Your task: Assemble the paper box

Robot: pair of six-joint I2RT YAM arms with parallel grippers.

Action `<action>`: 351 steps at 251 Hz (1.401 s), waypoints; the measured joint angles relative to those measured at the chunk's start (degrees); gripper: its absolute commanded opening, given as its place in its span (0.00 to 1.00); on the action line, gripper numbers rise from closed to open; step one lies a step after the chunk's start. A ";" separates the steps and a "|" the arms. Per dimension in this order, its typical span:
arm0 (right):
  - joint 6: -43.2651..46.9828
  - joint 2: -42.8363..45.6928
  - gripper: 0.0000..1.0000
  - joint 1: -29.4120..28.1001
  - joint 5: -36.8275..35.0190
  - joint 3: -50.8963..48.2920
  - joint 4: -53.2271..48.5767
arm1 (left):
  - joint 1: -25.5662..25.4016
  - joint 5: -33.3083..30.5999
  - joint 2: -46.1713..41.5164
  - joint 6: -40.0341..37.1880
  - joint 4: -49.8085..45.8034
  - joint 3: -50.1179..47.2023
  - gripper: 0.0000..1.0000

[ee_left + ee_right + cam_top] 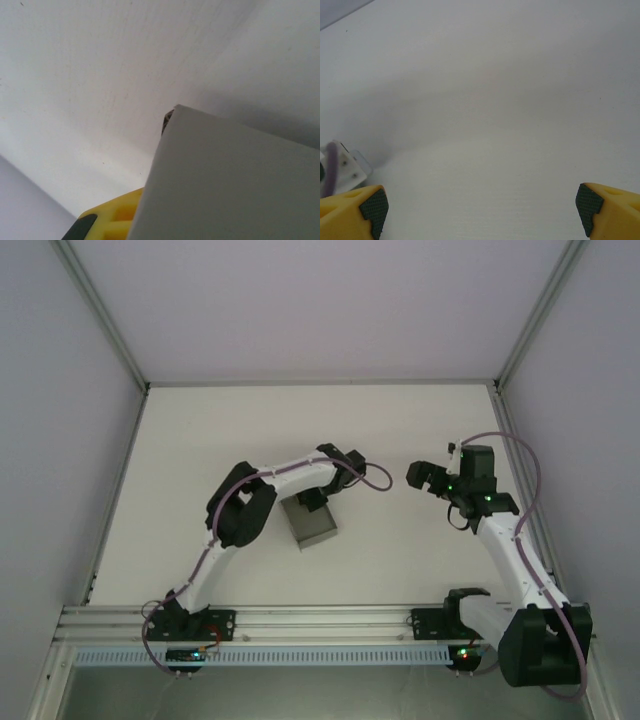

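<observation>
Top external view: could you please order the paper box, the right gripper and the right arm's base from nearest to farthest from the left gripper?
1. paper box, right at the left gripper, centre of the scene.
2. right gripper, open, across on the right.
3. right arm's base, at the near-right edge.

No txt or labels legible.

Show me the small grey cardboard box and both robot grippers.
small grey cardboard box [318, 528], top view, its middle.
left gripper [311, 500], top view, fingertips at the box's far edge.
right gripper [416, 475], top view, between its open fingers.
</observation>
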State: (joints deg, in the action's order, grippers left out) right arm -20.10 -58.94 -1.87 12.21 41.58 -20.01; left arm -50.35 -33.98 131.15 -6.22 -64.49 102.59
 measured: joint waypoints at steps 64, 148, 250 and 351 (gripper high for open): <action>-0.20 0.52 0.99 0.52 1.16 -0.31 0.09 | -0.02 -1.05 -0.26 -0.50 4.31 -2.27 0.36; 0.04 3.89 0.99 0.87 3.34 -0.61 0.04 | 1.07 8.98 -6.78 -3.54 7.96 -2.67 0.83; 6.03 0.09 0.99 -2.34 4.33 0.09 5.09 | 2.60 19.58 -27.12 -3.80 8.61 -0.46 0.99; 40.09 -33.38 0.90 -29.59 7.45 26.88 -1.18 | 31.15 25.49 -49.99 20.00 18.47 -18.67 0.99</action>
State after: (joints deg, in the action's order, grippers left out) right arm 19.99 -92.31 -31.46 19.66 68.47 -21.19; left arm -19.20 -8.49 81.17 13.78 -46.02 83.92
